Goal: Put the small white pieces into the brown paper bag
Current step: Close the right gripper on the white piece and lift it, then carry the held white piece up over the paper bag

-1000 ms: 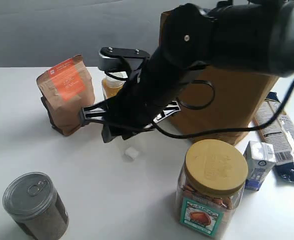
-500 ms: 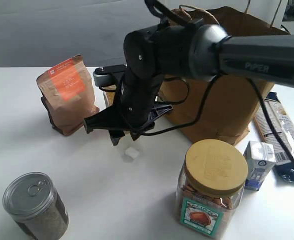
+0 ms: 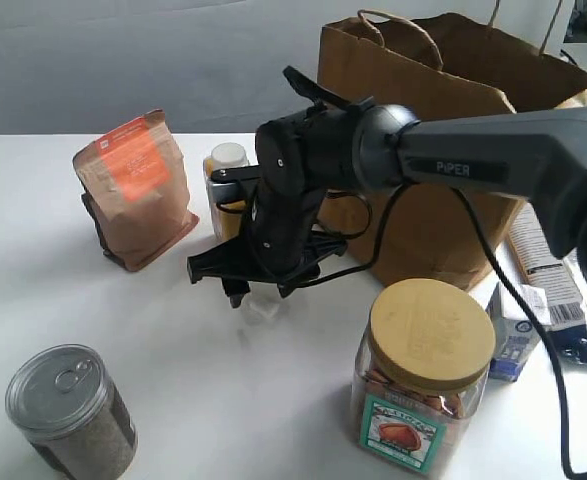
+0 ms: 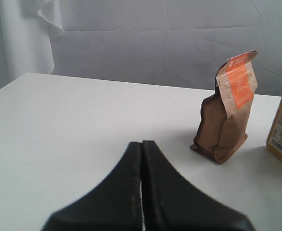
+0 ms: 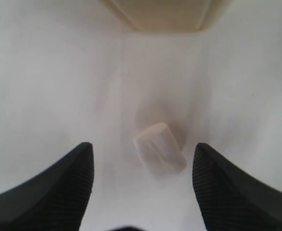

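One small white piece [image 3: 265, 309] lies on the white table in front of the brown paper bag [image 3: 453, 170]. The other pieces are not in view. My right gripper [image 3: 260, 296] reaches across the middle and hangs low over this piece, open. In the right wrist view the piece [image 5: 162, 151] lies on the table between the two black fingertips of the right gripper [image 5: 141, 145], apart from both. My left gripper [image 4: 142, 143] is shut with nothing in it, high over bare table, and does not show in the exterior view.
A small brown pouch with an orange label [image 3: 138, 185] and a yellow bottle [image 3: 225, 170] stand behind the gripper. A metal can [image 3: 68, 410], a wooden-lidded jar [image 3: 423, 370], a white-and-blue carton [image 3: 518, 330] and a blue packet [image 3: 563, 270] ring the front and right.
The right arm has swung down and forward, uncovering the bag. Its gripper has dropped from above the white piece to just over it, fingers either side.
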Controlling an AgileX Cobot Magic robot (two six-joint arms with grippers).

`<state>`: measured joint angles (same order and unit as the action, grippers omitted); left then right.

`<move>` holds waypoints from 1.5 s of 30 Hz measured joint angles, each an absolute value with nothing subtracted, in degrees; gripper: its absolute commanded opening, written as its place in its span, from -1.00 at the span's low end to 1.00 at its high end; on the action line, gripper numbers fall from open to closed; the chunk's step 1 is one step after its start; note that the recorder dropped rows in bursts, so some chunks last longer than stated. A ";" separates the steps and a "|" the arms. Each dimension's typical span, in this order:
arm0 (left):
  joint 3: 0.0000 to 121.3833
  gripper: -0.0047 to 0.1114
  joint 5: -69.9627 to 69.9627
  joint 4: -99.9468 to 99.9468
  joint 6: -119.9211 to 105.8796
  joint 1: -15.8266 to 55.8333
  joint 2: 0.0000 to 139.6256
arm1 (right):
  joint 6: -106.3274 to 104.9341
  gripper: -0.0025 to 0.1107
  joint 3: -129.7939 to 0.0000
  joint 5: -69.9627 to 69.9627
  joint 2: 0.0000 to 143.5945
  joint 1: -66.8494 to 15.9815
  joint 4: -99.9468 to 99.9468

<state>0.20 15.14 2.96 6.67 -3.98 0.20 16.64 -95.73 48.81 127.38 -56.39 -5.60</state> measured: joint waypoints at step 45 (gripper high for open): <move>0.20 -0.92 15.14 2.96 6.67 -3.98 0.20 | 17.83 -0.96 -80.37 48.00 101.38 -67.79 -1.60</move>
<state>0.20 15.14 2.96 6.67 -3.98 0.20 17.83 -80.37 48.00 101.38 -67.79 -1.60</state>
